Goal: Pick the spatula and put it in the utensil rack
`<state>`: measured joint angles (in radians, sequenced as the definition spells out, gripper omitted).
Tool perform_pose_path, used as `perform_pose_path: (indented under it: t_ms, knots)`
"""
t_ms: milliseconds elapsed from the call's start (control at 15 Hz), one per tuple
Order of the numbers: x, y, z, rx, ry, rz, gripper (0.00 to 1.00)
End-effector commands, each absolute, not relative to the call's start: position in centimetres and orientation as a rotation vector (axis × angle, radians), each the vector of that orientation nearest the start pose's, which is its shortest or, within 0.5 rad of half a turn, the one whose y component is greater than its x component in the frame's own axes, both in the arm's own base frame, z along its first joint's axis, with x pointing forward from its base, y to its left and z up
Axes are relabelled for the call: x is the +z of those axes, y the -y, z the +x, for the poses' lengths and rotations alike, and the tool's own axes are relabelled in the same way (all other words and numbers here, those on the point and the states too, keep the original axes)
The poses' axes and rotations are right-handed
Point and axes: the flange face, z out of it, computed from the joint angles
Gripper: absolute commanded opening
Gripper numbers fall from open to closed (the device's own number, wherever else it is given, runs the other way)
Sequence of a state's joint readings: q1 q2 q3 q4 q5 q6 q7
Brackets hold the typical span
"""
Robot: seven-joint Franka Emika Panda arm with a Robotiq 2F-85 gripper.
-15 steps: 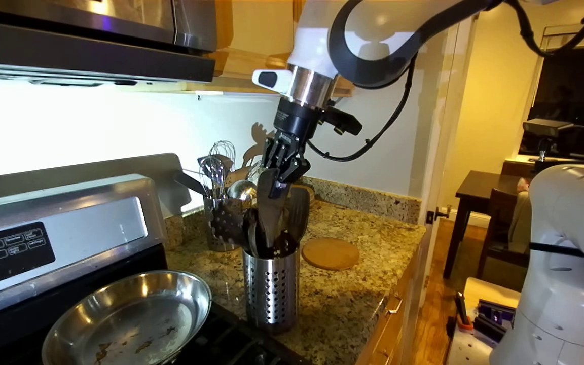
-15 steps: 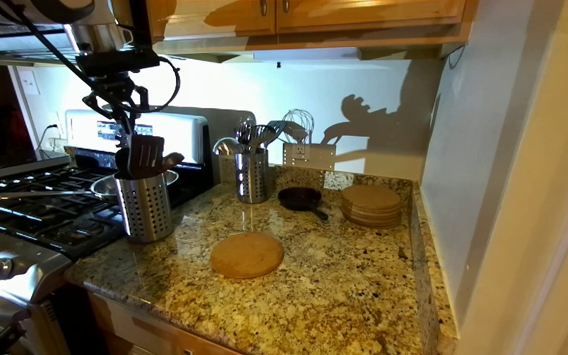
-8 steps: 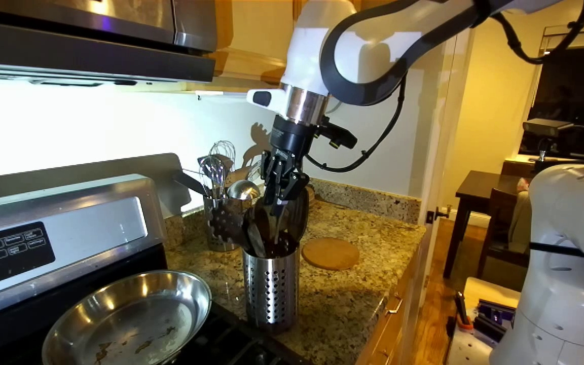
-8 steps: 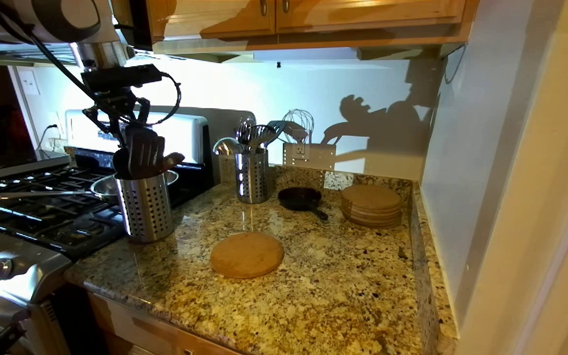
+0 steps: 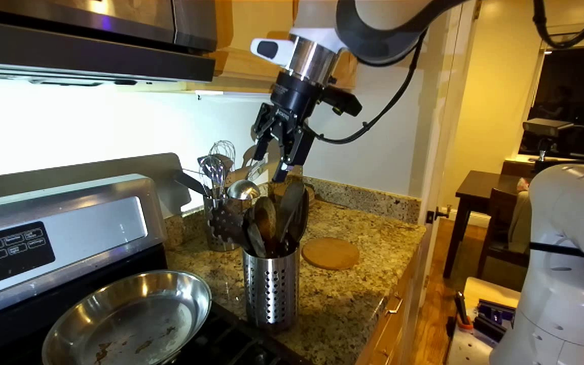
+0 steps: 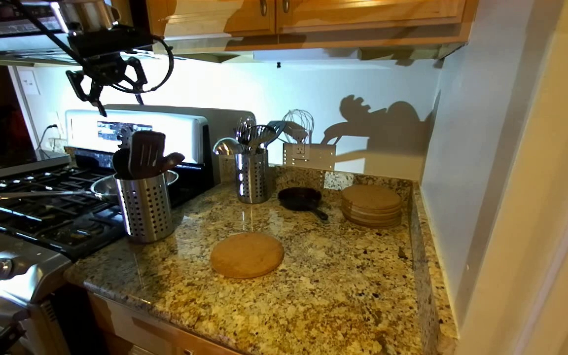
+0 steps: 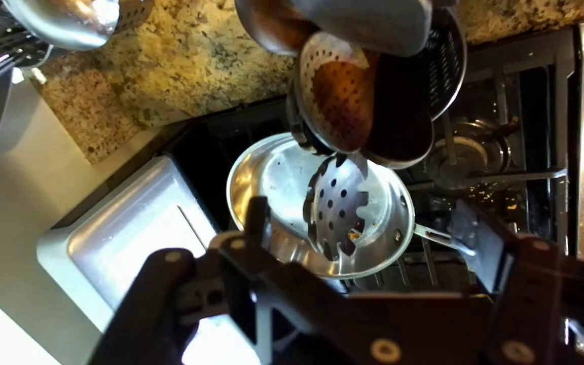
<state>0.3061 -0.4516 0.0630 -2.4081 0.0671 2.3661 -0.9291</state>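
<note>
the gripper (image 5: 269,167) hangs wide and empty above the near utensil rack (image 5: 271,291), where the spatula (image 5: 290,208) (a best guess among utensils (image 6: 150,152)) seems to stand; placing looks done, with retreat next

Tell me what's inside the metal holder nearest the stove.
Several utensils stand heads-up in the holder, among them a slotted turner and a toothed spoon. Their lower ends and the holder's bottom are covered, so cannot be seen.
</note>
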Motion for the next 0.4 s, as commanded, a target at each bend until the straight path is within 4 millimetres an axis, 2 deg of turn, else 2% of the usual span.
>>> perform_pose_path:
  t_ms: [0, 67, 133, 200, 333]
  knots:
    - [56.9, -14.8, 38.9, -0.629, 1.859, -2.57, 1.0]
    - [57.9, -14.5, 38.4, -0.625, 1.86, -2.572, 1.0]
    - [56.0, -15.6, 39.8, -0.629, 1.86, -2.559, 1.0]
    - [56.9, -15.5, 39.4, -0.645, 1.86, -2.559, 1.0]
    - [56.7, -15.5, 39.4, -0.64, 1.86, -2.559, 1.0]
